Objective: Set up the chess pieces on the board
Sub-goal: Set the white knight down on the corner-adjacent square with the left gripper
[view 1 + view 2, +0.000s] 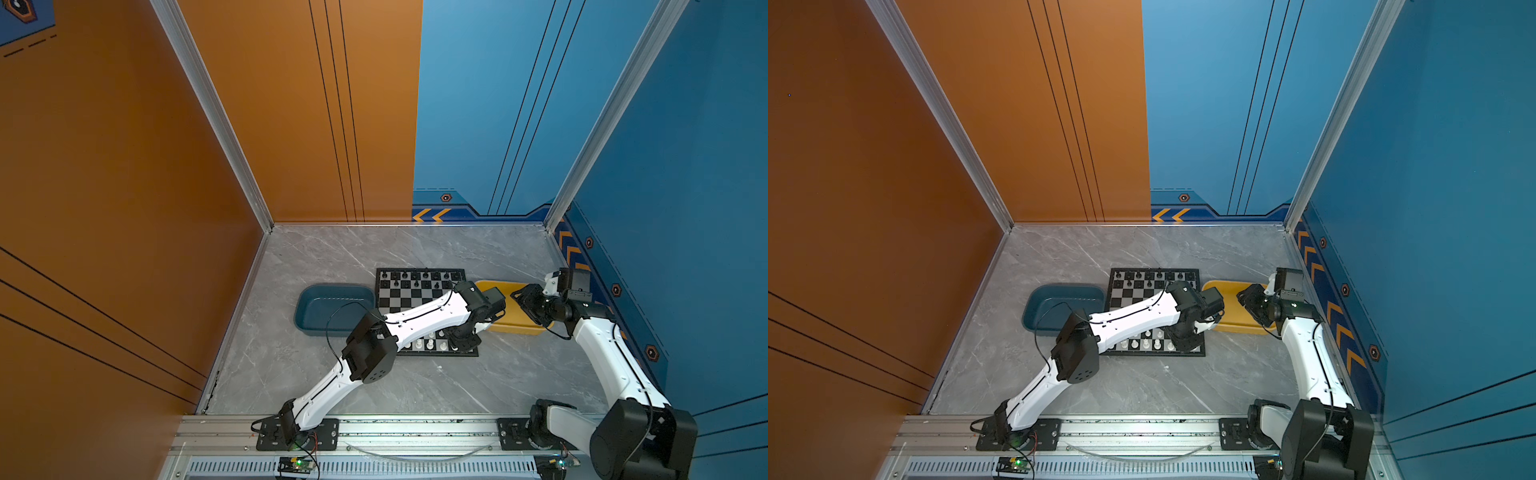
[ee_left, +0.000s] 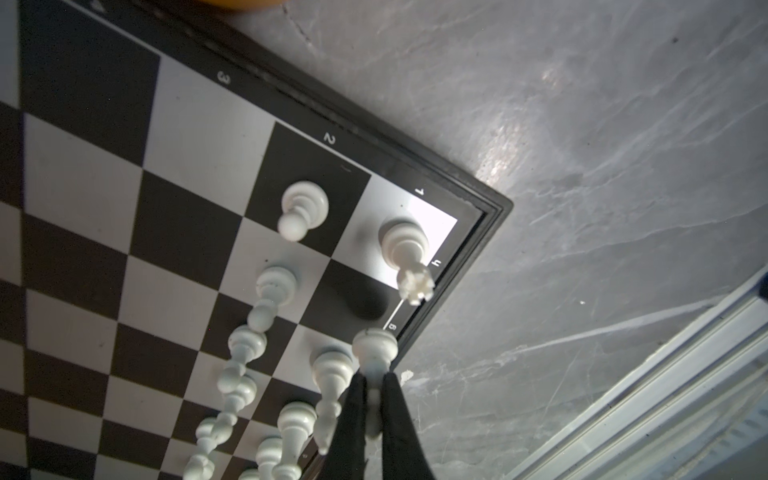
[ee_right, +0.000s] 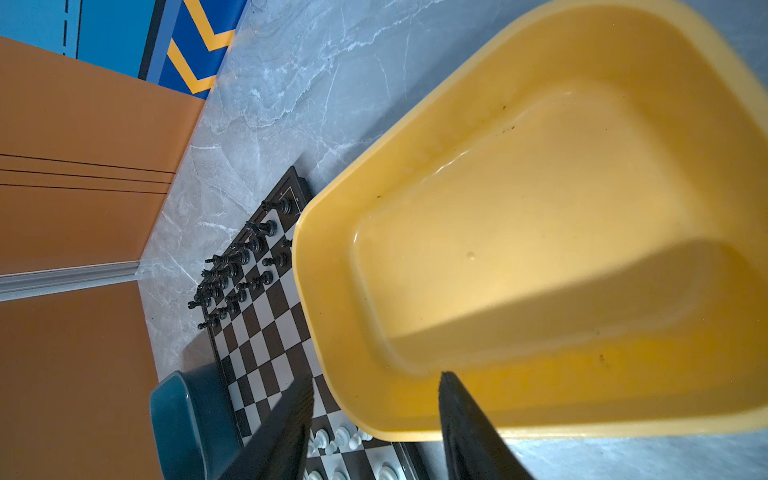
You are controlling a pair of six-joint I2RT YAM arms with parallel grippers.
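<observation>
The board (image 1: 409,300) (image 1: 1139,296) lies mid-table, with black chess pieces (image 1: 424,277) on its far rows and white chess pieces (image 1: 431,343) on its near rows. My left gripper (image 2: 374,379) (image 1: 466,341) is at the board's near right corner, shut on a white piece (image 2: 375,347) by its upper part; the base hangs just above the board edge. Beside it a black square (image 2: 353,286) stands bare, next to the corner rook (image 2: 405,245) and a pawn (image 2: 303,208). My right gripper (image 3: 376,376) (image 1: 527,306) hovers open over the yellow tray (image 3: 328,199), holding nothing.
The yellow tray (image 1: 505,286) sits against the board's right side and shows nothing in it. A dark teal tray (image 1: 332,287) (image 3: 187,415) sits at the board's left. The left arm stretches across the board's near half. Walls close the table's left, far and right sides.
</observation>
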